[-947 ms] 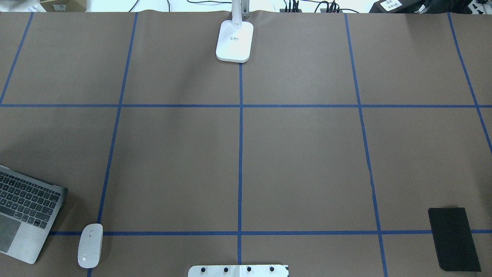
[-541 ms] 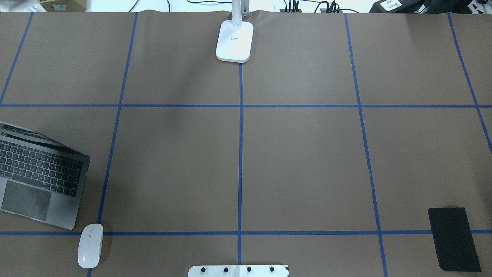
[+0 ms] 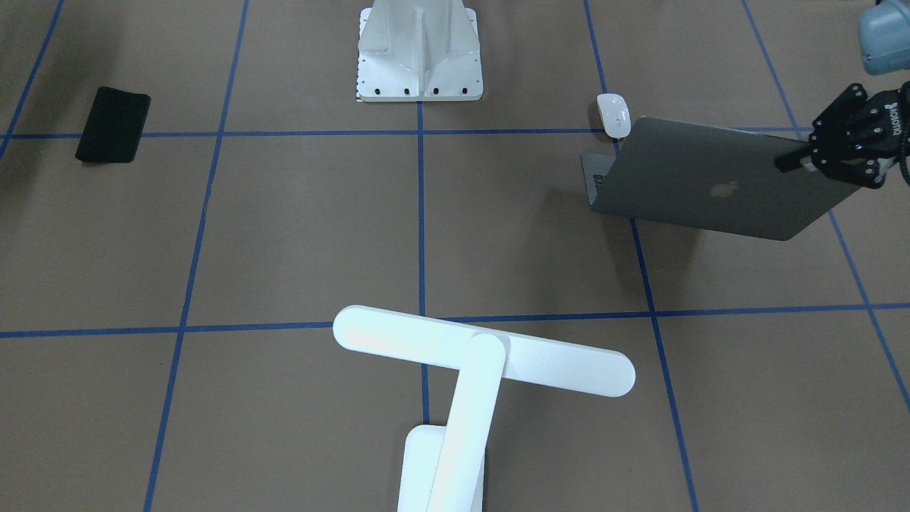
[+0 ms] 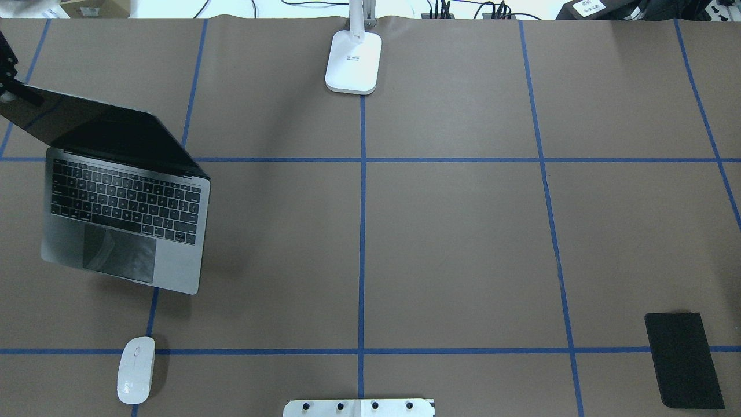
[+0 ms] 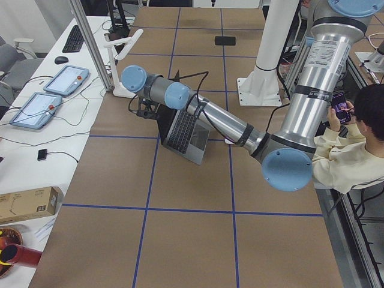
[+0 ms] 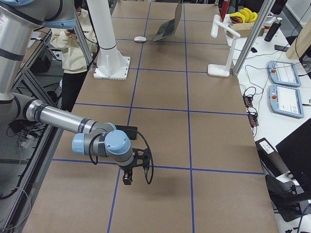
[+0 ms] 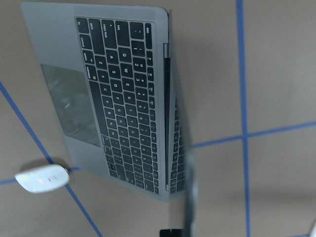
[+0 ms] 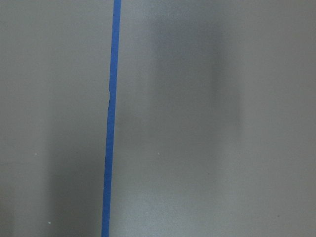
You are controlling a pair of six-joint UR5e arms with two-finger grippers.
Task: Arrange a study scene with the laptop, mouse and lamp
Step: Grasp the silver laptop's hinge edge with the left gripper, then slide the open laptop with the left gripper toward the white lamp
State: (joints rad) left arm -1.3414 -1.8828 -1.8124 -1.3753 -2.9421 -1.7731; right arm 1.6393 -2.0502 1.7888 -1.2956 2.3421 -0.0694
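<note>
Exterior front-facing | left hand (image 3: 798, 162) clamped on open laptop (image 3: 711, 186) lid corner | right hand (image 6: 137, 175): cannot tell

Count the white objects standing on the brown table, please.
3. The mouse lies on the robot's near left, close to the laptop. The lamp stands at the far edge's middle. The bolted pedestal sits at the near edge's middle. None appears hidden.

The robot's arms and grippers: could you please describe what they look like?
The left arm and right arm are silver-grey tubes with light blue joint caps. A black cable loops out near the left arm's wrist. The left gripper and right gripper are black open linkages; the left one bears white lettering.
</note>
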